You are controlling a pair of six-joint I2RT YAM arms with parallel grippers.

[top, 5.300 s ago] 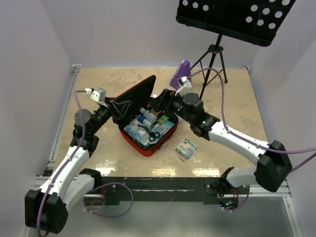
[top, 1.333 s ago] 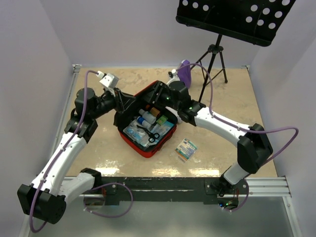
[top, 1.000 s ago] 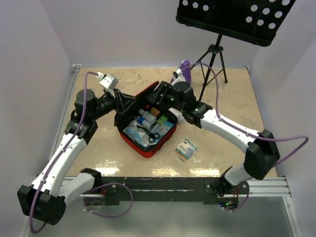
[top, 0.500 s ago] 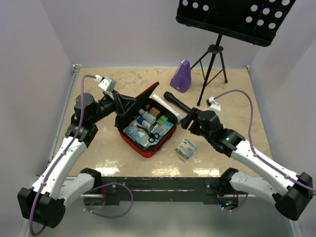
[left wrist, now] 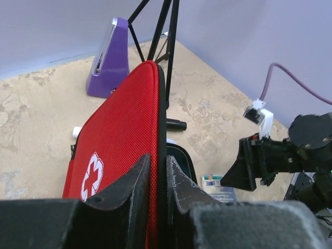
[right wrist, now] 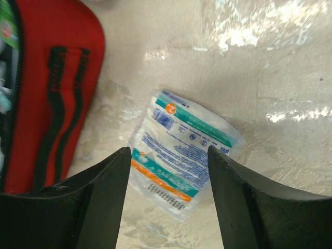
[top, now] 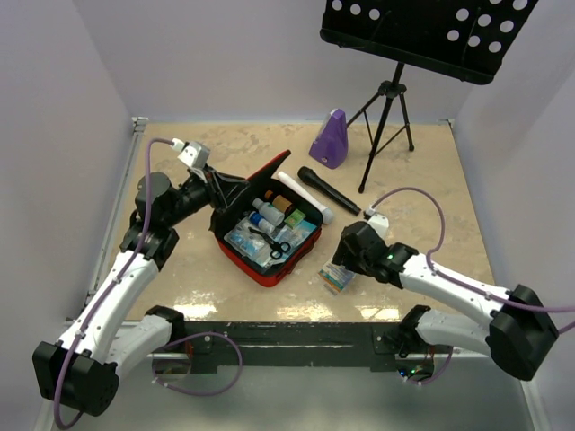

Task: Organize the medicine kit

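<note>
The kit (top: 269,235) is mostly packed, its lid (left wrist: 124,150) pinched open by the left jaws. The right jaws hang wide over a packet (right wrist: 181,155) outside it.

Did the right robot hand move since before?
Yes. The right gripper pulled back from the medicine kit toward the near edge, over the packet.

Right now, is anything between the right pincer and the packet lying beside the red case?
Nothing visible. The open right pincer hangs directly over the packet, which lies flat on the table. The case sits beside it, lid pinched by the left pincer.
</note>
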